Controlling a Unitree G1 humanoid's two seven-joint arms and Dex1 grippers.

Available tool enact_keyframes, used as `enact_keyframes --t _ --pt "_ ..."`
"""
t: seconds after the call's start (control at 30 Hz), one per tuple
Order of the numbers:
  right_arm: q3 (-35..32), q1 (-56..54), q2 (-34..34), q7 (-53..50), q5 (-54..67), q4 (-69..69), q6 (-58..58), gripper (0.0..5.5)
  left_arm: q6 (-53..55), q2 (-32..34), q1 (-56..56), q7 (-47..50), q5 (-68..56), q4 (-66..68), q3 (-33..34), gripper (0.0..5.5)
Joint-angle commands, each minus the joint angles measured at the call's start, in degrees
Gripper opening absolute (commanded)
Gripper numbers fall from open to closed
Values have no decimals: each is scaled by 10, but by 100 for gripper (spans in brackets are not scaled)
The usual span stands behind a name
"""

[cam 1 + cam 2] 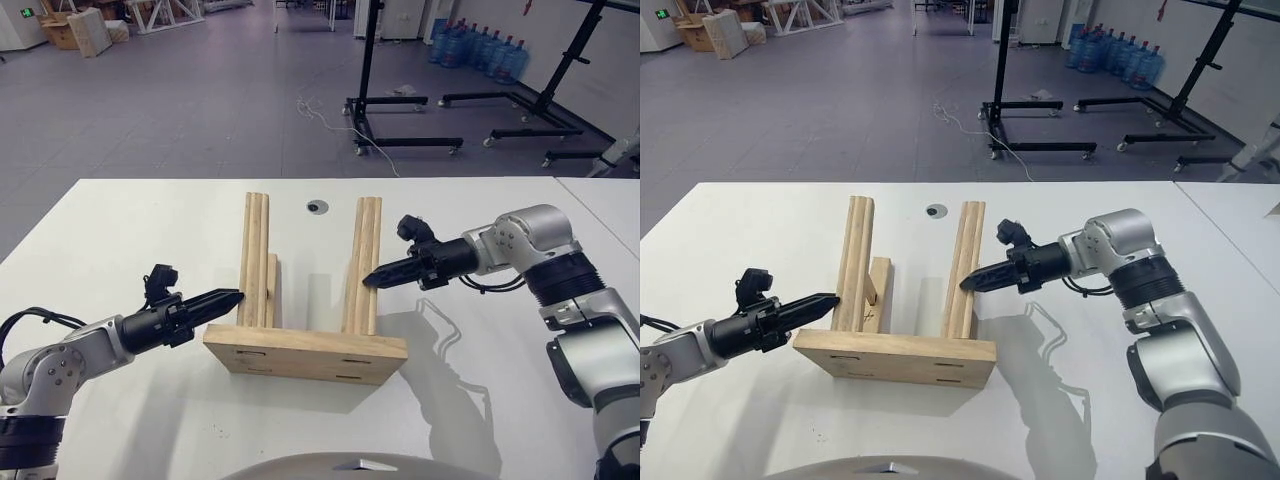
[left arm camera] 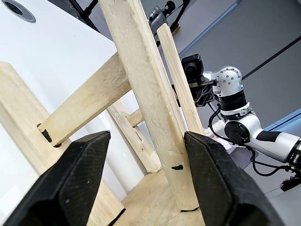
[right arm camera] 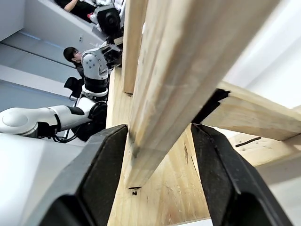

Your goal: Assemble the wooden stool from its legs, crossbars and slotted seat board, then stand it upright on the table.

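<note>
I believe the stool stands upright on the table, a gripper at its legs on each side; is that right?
No: the left eye view shows the stool lying on its side, the left gripper and right gripper at its legs.

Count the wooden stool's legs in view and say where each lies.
4. The left pair lies by the left gripper, the right pair by the right gripper, all projecting from the seat board.
</note>
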Motion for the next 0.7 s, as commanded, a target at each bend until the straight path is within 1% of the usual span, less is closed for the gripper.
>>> enact_keyframes --t 0.03,0.13,0.17,0.23,0.3,0.33,0.37,0.43,0.5,0.6,0.7 --pt "-13 -29 -17 22 5 13 19 247 1 0 -12 11 8 -5 28 285" --pt "-39 -14 -36 34 32 -18 46 247 -13 -1 3 13 10 -16 62 285" --pt "-48 -6 -40 36 36 -29 41 247 -21 1 15 9 14 -26 74 285" --pt "-84 12 -35 25 30 -37 -9 247 -53 19 48 -10 39 -64 111 285" --pt "-130 29 -20 2 13 -38 -94 247 -125 66 103 -52 124 -108 155 285" --pt "-146 39 -18 -1 6 -43 -133 247 -176 94 143 -84 186 -124 173 285" --pt "-154 56 -23 -6 -3 -53 -159 247 -210 117 175 -109 232 -131 187 285" --pt "-154 92 -36 -15 -19 -64 -177 247 -242 135 199 -134 270 -129 209 285" --pt "-155 127 -46 -23 -35 -68 -195 247 -293 138 207 -140 323 -113 199 285" --pt "-159 187 -71 -17 -56 -85 -232 247 -319 107 220 -130 339 -123 198 285" --pt "-181 218 -66 -46 -78 -76 -275 247 -352 74 267 -129 364 -154 182 285"
